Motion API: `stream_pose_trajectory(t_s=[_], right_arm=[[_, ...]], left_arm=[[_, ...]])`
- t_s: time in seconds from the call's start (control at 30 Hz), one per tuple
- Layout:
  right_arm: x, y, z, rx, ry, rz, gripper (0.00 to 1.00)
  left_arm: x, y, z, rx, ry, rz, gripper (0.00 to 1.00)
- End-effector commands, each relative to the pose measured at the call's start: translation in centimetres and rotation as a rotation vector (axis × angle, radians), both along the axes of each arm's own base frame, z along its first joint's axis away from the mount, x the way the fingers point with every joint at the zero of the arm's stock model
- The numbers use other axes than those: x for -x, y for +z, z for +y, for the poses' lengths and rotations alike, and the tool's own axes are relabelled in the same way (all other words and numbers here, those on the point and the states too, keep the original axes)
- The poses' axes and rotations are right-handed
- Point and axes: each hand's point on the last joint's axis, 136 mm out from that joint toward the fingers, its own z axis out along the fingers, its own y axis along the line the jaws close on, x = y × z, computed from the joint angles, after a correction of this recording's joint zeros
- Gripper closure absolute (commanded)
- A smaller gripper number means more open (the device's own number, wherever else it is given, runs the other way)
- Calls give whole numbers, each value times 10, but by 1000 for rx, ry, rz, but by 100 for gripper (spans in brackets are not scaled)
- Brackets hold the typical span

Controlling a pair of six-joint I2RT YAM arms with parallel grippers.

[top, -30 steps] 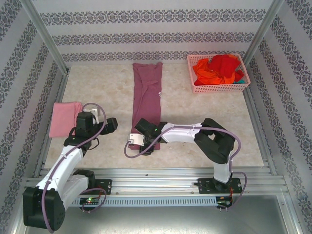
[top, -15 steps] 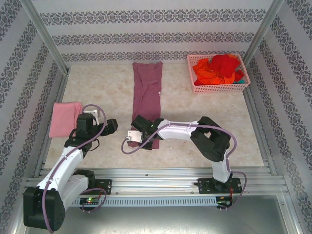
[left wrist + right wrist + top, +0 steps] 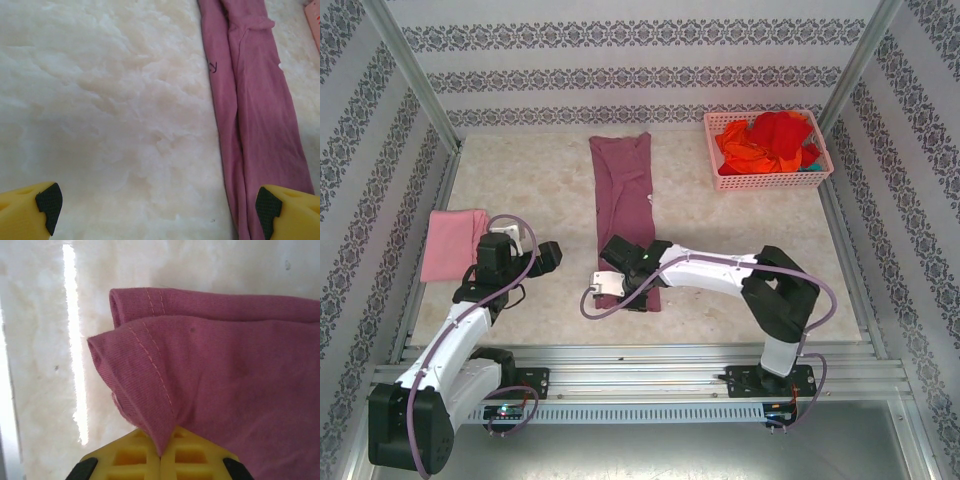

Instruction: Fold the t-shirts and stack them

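Observation:
A dusty mauve-maroon t-shirt lies as a long narrow strip down the middle of the table. My right gripper is at its near end. In the right wrist view the right gripper is shut on the stitched hem of the mauve t-shirt, and the cloth is lifted into a fold. My left gripper stands open over bare table to the left of the strip; its wrist view shows the left gripper with nothing between the fingertips and the mauve t-shirt at right. A folded light pink t-shirt lies at the far left.
A pink lattice basket at the back right holds crumpled red and orange t-shirts. Metal frame posts and patterned walls close in the table on three sides.
My right gripper has shut on the near hem of the mauve t-shirt and drawn slightly to the right; the strip's near end has shifted with it. The left arm has not moved.

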Motion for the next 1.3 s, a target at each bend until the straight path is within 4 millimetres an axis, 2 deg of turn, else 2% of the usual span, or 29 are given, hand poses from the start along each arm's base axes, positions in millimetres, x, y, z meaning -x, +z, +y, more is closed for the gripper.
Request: stream_pose_trajectory(t_s=[0.0, 0.13, 0.2, 0.3, 0.37, 0.5, 0.67, 0.73, 0.93, 1.27], right_arm=[[10, 19, -9, 21, 42, 7, 100], [-10, 36, -12, 22, 36, -36, 100], [-21, 43, -13, 23, 33, -47, 100], [-37, 52, -15, 8, 26, -77, 100], [-49, 56, -16, -5, 18, -91, 100], [-78, 65, -17, -7, -3, -126, 100], [-113, 72, -18, -12, -24, -171, 100], [-131, 74, -18, -16, -42, -192, 100], [-167, 69, -13, 5, -52, -229, 100], [-214, 59, -14, 73, -59, -293, 100]], left_arm=[[-8, 25, -10, 52, -45, -109, 0], [-6, 60, -23, 37, -120, -238, 0], [0, 76, -20, -2, -126, -277, 0], [11, 93, -21, -113, -202, -315, 0], [16, 97, -24, -150, -248, -309, 0], [29, 93, -37, -189, -392, -255, 0], [46, 80, -39, -312, -526, -210, 0], [47, 80, -38, -341, -538, -229, 0], [49, 74, -41, -376, -584, -256, 0], [52, 60, -46, -339, -618, -221, 0]])
